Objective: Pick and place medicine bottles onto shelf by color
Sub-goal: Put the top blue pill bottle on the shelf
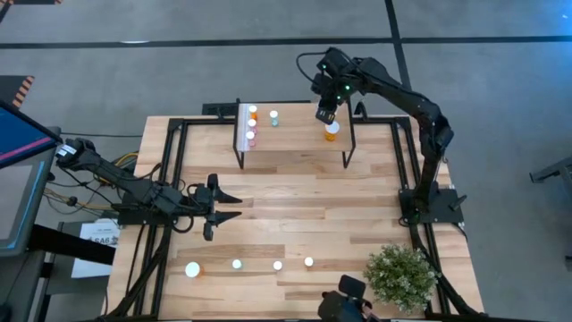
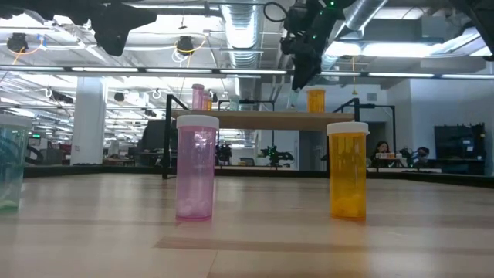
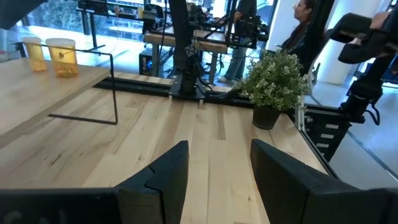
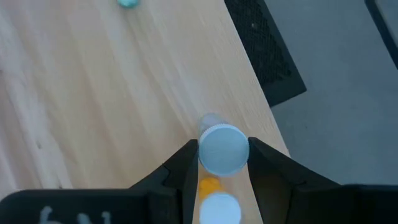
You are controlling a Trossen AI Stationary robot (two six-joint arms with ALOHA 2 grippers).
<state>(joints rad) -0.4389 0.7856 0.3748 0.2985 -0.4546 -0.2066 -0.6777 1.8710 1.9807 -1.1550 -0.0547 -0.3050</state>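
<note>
The shelf (image 1: 295,148) stands at the table's far side. Pink and orange bottles (image 1: 252,125) and a teal one (image 1: 274,117) stand near its left end, and an orange bottle (image 1: 332,131) stands near its right end. My right gripper (image 1: 326,114) hangs over the right end, shut on a bluish white-capped bottle (image 4: 224,149) beside that orange bottle (image 2: 315,100). Several more bottles (image 1: 237,264) stand upright near the table's front edge. My left gripper (image 1: 223,206) hovers open over the table's left middle, with nothing between its fingers. My right gripper pinches the bluish bottle at the sides of its white cap (image 4: 205,152) between its two fingers (image 4: 186,165). The fingers slant steeply down from above. The bottle hangs upright below them (image 2: 294,99), close over the shelf top; whether its base touches the shelf I cannot tell.
A potted plant (image 1: 400,275) stands at the front right corner, with a dark camera mount (image 1: 349,304) beside it at the front edge. Black frame rails (image 1: 170,170) run along the table's sides. People sit in the room beyond (image 3: 305,18).
</note>
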